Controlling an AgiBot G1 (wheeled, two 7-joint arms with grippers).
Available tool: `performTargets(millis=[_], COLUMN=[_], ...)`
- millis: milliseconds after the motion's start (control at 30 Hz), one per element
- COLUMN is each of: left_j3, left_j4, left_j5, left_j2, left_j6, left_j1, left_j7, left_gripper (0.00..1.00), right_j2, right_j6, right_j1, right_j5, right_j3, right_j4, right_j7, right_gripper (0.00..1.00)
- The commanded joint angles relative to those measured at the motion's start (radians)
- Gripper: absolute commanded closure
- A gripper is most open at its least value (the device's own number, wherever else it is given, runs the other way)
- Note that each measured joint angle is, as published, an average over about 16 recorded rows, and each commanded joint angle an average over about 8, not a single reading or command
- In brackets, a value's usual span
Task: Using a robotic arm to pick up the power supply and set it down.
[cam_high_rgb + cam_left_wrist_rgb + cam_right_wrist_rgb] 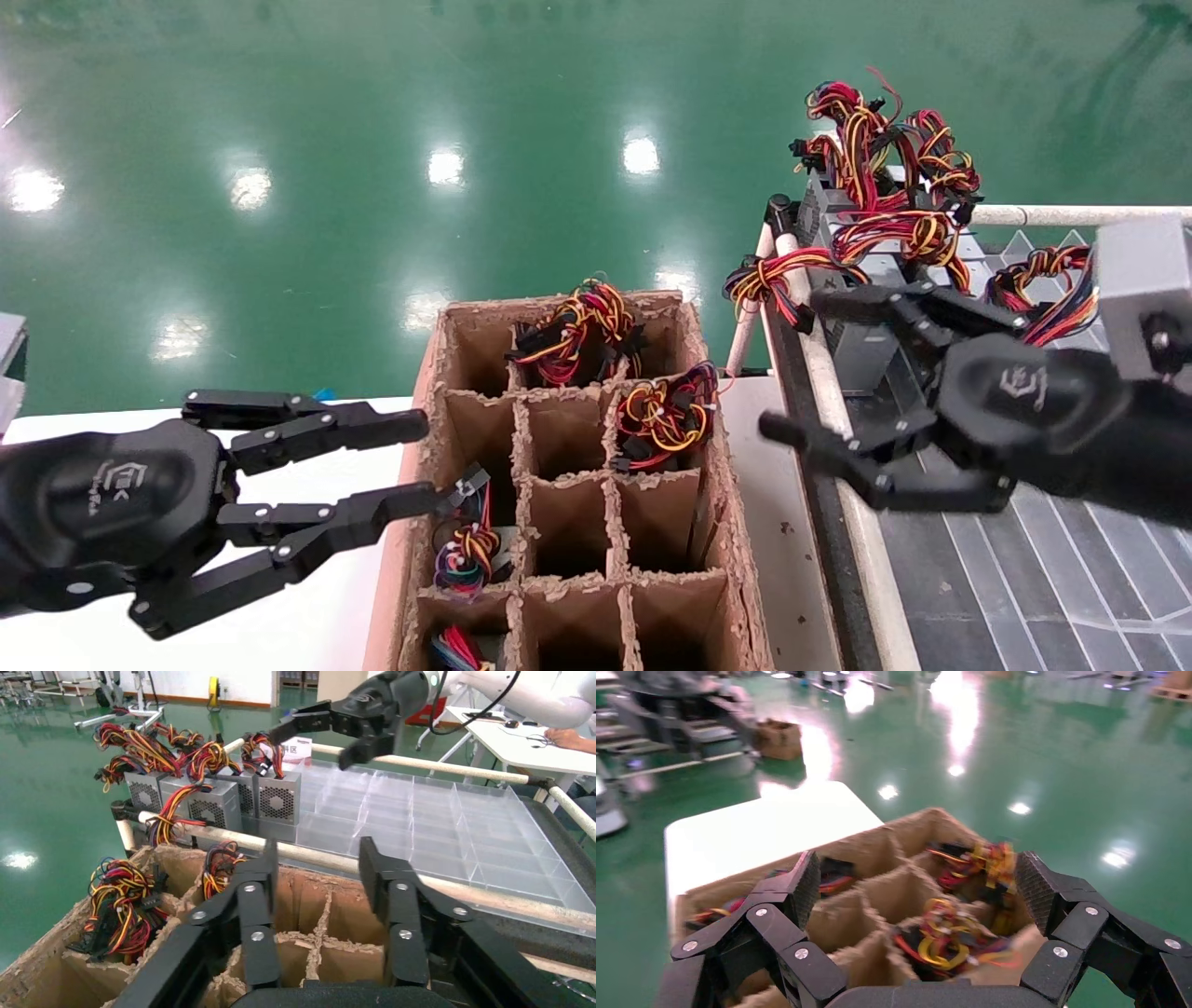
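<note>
Only the red, yellow, black and purple wire loop of the power supply (666, 415) (947, 941) (221, 866) shows; its body sits down in a right-column cell of the divided cardboard box (424, 391) (877, 836). To the right of that cell, over the cart's edge, my right gripper (792, 363) (917, 864) (309, 745) hangs open and empty, pointing at the box. My left gripper (424, 461) (318, 850) is also open and empty at the box's left wall.
Several grey power supplies with wire bundles (875, 214) (211, 801) stand at the cart's far end beside a clear partitioned tray (1024, 559) (422, 818). A white pipe rail (819, 354) borders the cart. Other wire bundles (577, 335) (466, 550) fill other box cells. A white table (307, 606) lies under the left arm.
</note>
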Motion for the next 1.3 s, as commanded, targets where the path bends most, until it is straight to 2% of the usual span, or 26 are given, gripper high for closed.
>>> performTargets(millis=[33,467,667,1300], left_j3=[0.000,0.000,0.000,0.000], left_j4=[0.000,0.000,0.000,0.000], left_j5=[0.000,0.000,0.000,0.000], left_j2=[0.000,0.000,0.000,0.000], left_j6=[0.000,0.000,0.000,0.000], left_j1=[0.000,0.000,0.000,0.000], left_j7=[0.000,0.000,0.000,0.000], left_gripper=[0.00,0.00,0.00,0.00], right_j2=[-0.010,-0.076,-0.096,-0.095], right_j6=[-0.026,-0.189,-0.241,-0.238], right_j1=[0.003,0.021,0.026,0.026], right_j5=[0.010,0.076,0.097,0.098], right_j3=[-0.004,-0.030,-0.037,-0.038], right_j4=[-0.001,-0.006,-0.008,-0.008], right_j7=[-0.006,-0.045,-0.057,-0.057], right_gripper=[0.00,0.00,0.00,0.00])
